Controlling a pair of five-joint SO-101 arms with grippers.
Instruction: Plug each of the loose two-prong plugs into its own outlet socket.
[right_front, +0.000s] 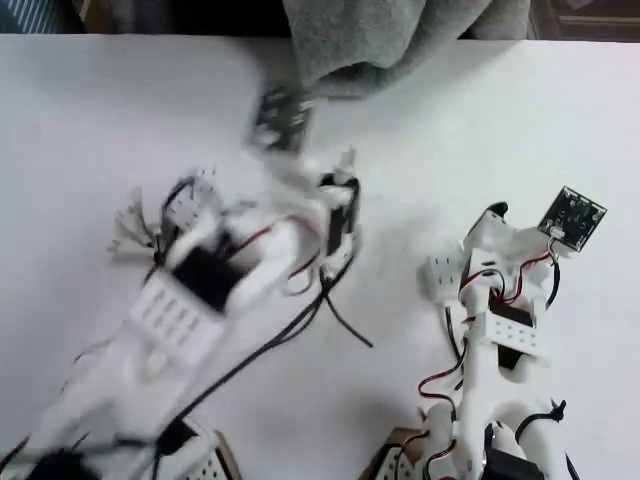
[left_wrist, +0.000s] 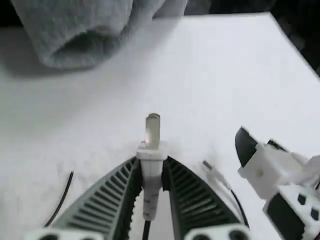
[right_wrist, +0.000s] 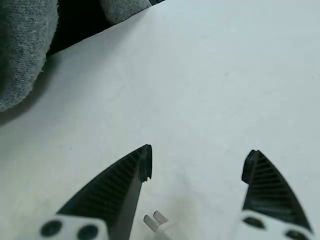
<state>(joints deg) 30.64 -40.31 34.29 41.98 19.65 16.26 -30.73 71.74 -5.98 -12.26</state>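
Clamping the white plug (left_wrist: 151, 152) by its body, the left gripper (left_wrist: 151, 165) holds it over the table (left_wrist: 225, 75); the two prongs (left_wrist: 152, 127) point away from the wrist, and the cord runs back between the fingers. The right gripper (right_wrist: 200, 155) is spread wide and carries nothing; it hangs low over a second plug (right_wrist: 159, 222), which lies flat on the table between its fingers. In the left wrist view a loose plug (left_wrist: 212, 172) lies on the table just beside the other arm; I cannot tell whether it is that same one.

The main risk, as I judge it, is the hold itself: the fingers pinch a narrow, smooth body, so a push against a tight socket could slide the plug back or twist it. Prongs that meet the slots at a slant would jam on the face instead of entering. A black cord (right_front: 345, 325) lies on the table by the left arm; it could drag or snag and pull the plug off line. The arms work near each other, so a wide swing could knock the loose plug away. The grey cloth (left_wrist: 75, 30) at the far edge could catch the prongs.

The sockets are the only things here meant to take anything in; with one plug in the gripper and another flat on the table, I judge neither to be seated yet.
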